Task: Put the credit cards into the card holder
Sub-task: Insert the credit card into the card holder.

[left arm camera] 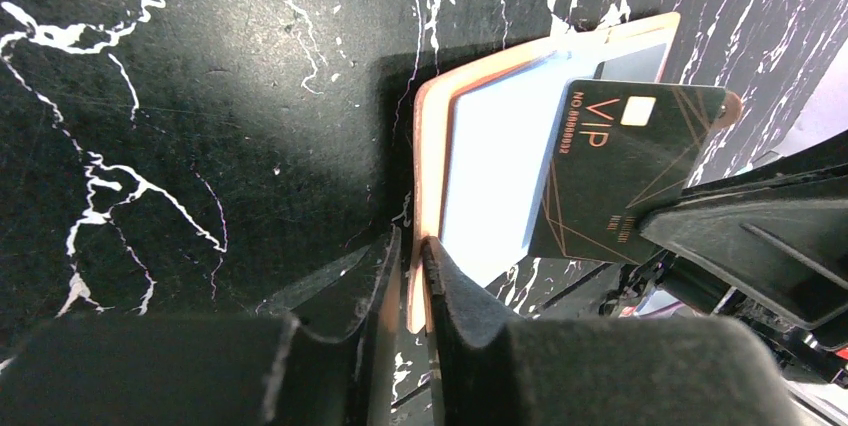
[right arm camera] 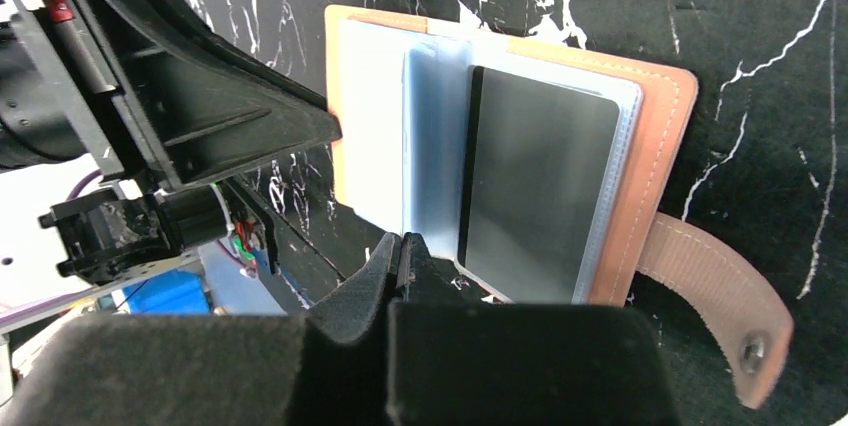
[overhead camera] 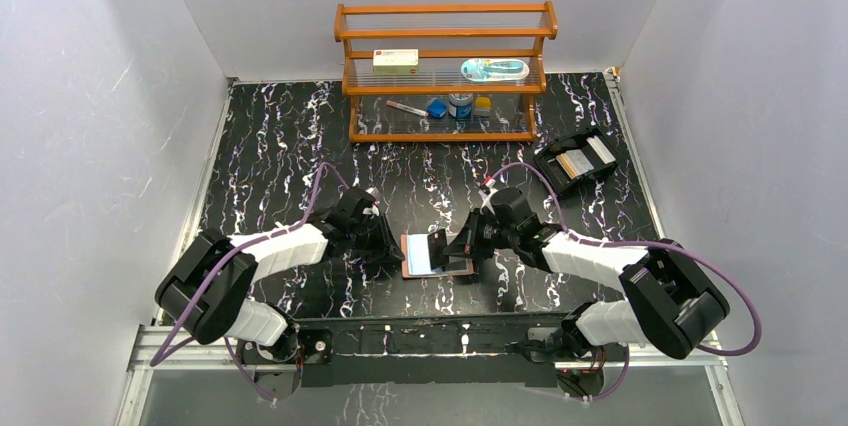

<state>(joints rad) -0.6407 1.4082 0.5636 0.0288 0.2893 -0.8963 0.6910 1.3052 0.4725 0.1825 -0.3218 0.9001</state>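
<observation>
The tan-pink card holder (overhead camera: pixel 436 264) lies open on the black marble table, bluish clear sleeves up. My left gripper (overhead camera: pixel 393 249) is part open at its left cover edge (left arm camera: pixel 415 276). My right gripper (overhead camera: pixel 462 246) is shut on a black VIP credit card (left arm camera: pixel 625 171), held on edge over the sleeves; in the right wrist view this card shows edge-on above the gripper (right arm camera: pixel 403 246). A dark grey card (right arm camera: pixel 540 181) sits inside a right-hand sleeve. The snap tab (right arm camera: pixel 715 306) sticks out to the right. More whitish cards (overhead camera: pixel 572 164) lie in the black tray.
A black compartment tray (overhead camera: pixel 590 168) stands at the back right. A wooden shelf (overhead camera: pixel 445 71) at the back holds a white box with a red label (overhead camera: pixel 395 60) and small items. Grey walls close in both sides.
</observation>
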